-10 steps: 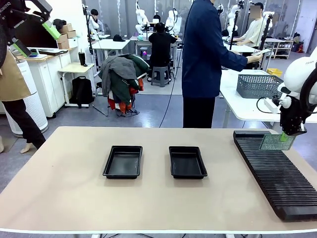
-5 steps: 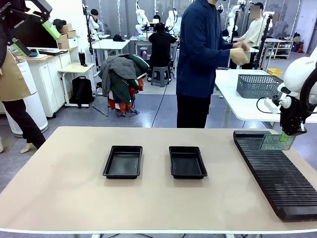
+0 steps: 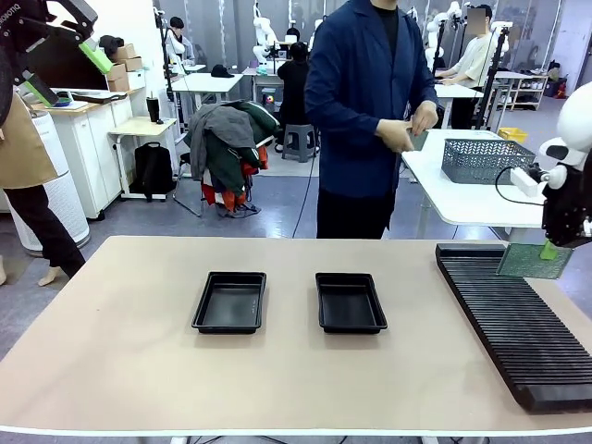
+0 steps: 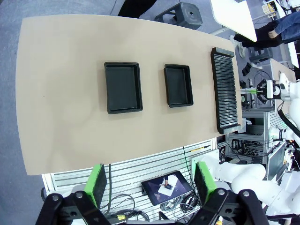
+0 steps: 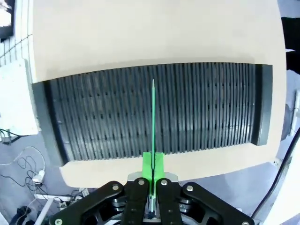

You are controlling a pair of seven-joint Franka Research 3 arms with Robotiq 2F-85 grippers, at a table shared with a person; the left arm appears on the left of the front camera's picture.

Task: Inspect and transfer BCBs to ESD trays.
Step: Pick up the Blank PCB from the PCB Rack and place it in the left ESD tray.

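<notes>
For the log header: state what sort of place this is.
Probably an electronics or robotics workshop: a slotted black rack and two ESD trays on the table, a green BCB held above the rack, more worktables behind.

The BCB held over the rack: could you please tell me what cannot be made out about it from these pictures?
- Right wrist view: the BCB shows edge-on, so both faces are hidden; its near end is covered by the right jaws.
- Front view: its speckled face is too small to read any parts or defects.
- Either view: whether its lower edge is clear of the rack's slots cannot be told.
</notes>
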